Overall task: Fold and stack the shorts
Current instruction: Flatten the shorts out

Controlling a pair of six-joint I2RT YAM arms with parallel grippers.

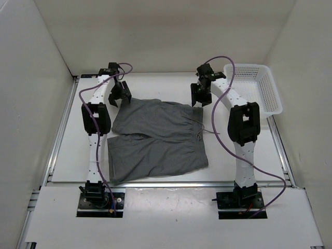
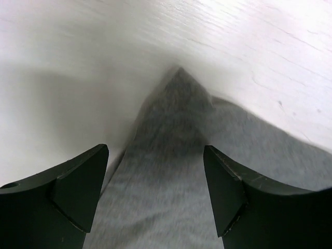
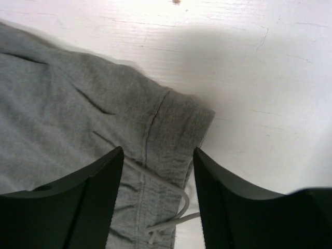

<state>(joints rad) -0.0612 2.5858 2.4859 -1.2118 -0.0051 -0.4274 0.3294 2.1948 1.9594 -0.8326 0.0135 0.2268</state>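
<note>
The grey shorts [image 1: 155,137] lie flat in the middle of the white table [image 1: 155,85], legs pointing left and waistband to the right. My left gripper [image 1: 120,98] hovers open over the far left leg corner; in the left wrist view that pointed corner of the shorts [image 2: 176,119] lies between and beyond the left gripper's [image 2: 155,171] black fingers. My right gripper [image 1: 199,98] is at the far right waistband corner. In the right wrist view the right gripper [image 3: 158,166] has its jaws apart, straddling the waistband of the shorts [image 3: 62,114] and the grey drawstring [image 3: 176,205].
A white mesh basket [image 1: 259,88] stands at the back right, beside the right arm. White walls close in the table on the left, back and right. Purple cables loop off both arms.
</note>
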